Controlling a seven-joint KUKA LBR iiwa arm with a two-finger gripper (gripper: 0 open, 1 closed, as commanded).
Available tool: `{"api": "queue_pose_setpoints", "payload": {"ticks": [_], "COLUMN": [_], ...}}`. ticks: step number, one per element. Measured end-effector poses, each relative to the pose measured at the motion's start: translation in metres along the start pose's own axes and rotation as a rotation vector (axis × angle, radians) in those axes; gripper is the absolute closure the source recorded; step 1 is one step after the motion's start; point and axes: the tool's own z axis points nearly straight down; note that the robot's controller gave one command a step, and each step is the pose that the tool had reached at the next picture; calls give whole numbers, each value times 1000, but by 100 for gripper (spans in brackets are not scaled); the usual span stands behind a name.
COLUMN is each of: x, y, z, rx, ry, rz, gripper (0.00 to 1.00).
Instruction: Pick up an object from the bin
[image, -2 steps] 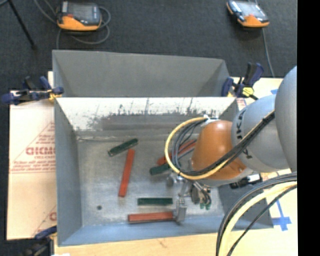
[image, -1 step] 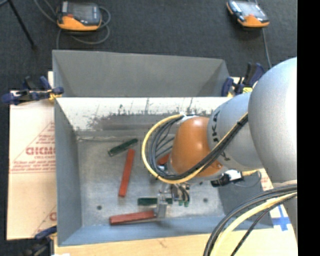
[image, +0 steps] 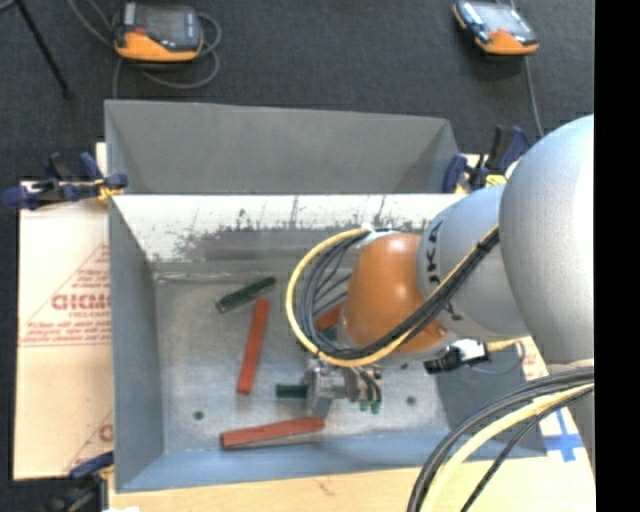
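The bin (image: 132, 330) is grey sheet metal, its floor softly shiny and its back wall flecked with dark scuffs and scratches. The hand (image: 345, 392) looks like bare grey metal with darker parts. Above it, the wrist's orange cover (image: 385, 290) is smooth and glossy with a soft sheen. The arm shell (image: 545, 230) is smooth, satin silver-grey. The cables (image: 291, 295) looped round the cover have smooth yellow and black sheaths. Left of the hand, the red stick (image: 253, 345) looks matt and even. So does the second red stick (image: 272, 433), just below the hand and to its left. Whether they are painted wood or plastic cannot be told. The dark green stick (image: 246, 294), further up-left, is equally matt.
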Motion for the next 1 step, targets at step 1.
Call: {"api": "queue_pose_setpoints", "payload": {"ticks": [1], "x": [0], "y": [-9], "z": [-113], "rx": [-1], "ry": [-5], "rz": [-22], "gripper": [100]}}
